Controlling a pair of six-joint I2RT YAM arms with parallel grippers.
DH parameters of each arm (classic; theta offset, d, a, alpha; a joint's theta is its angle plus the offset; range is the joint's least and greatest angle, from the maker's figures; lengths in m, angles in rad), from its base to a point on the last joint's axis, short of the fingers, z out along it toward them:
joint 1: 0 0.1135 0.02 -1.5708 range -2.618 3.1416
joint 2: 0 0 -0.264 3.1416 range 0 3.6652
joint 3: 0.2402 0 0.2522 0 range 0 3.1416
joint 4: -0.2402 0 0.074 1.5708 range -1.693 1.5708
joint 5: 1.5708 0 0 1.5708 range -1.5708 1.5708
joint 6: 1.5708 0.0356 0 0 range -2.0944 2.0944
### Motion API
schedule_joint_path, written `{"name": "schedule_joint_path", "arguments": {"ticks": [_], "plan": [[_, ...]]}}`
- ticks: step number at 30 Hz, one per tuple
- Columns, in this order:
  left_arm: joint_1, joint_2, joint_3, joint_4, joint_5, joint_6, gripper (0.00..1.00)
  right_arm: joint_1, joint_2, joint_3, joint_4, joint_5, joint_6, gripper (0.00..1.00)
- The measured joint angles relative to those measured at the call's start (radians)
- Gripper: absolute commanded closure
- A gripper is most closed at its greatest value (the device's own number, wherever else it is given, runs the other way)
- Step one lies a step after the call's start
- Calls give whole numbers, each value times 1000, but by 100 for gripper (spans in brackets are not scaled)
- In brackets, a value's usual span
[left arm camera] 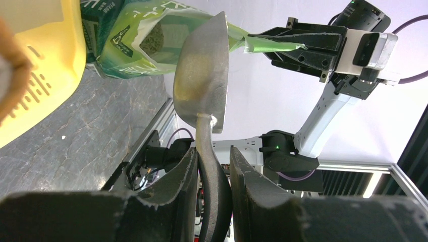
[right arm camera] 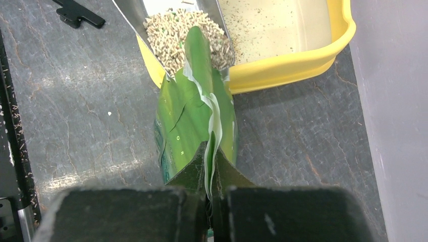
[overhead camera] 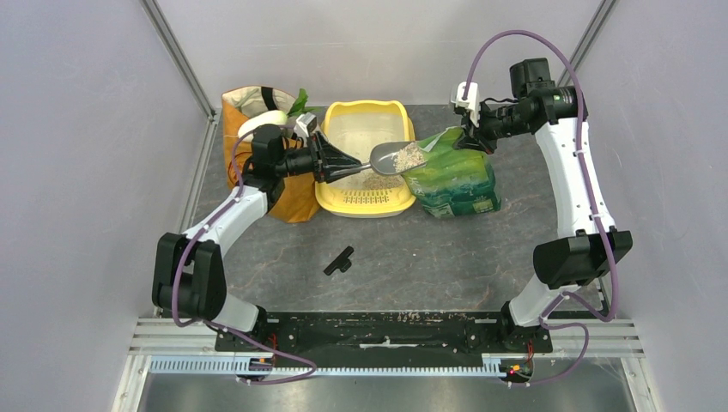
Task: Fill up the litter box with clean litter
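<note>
Clean litter (overhead camera: 411, 156) fills the scoop (overhead camera: 383, 157) clamped by the left gripper (overhead camera: 342, 166), while the right gripper (right arm camera: 211, 174) pinches the green bag (overhead camera: 455, 182); next, tip it into the litter box (overhead camera: 360, 207).

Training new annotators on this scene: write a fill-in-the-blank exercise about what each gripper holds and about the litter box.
The left gripper grips the scoop by its ____.
The right gripper pinches the top edge of the ____ bag.
The litter box has a ____ rim.
Missing words: handle; green; yellow.
</note>
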Motion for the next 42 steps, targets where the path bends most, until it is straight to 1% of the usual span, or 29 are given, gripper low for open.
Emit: {"name": "schedule_joint_path", "arguments": {"ticks": [11, 19, 22, 25, 29, 32, 37, 42], "plan": [[71, -59, -43, 6, 1, -10, 98, 27, 21, 25, -2, 19, 2, 100], [159, -103, -43, 2, 1, -14, 98, 39, 50, 55, -2, 22, 18, 100], [195, -123, -41, -34, -1, -11, 98, 38, 59, 60, -2, 26, 23, 100], [220, -131, -11, -150, -22, 34, 98, 38, 63, 66, -2, 26, 27, 100], [228, -130, 119, -468, -135, 180, 98, 39, 67, 68, -2, 28, 28, 100], [227, -124, 235, -661, -228, 284, 98, 38, 68, 68, -2, 29, 28, 100], [194, -107, 360, -849, -353, 400, 98, 38, 68, 68, -1, 36, 28, 100], [109, -66, 460, -999, -527, 513, 98, 36, 68, 67, -1, 41, 28, 100]]}}
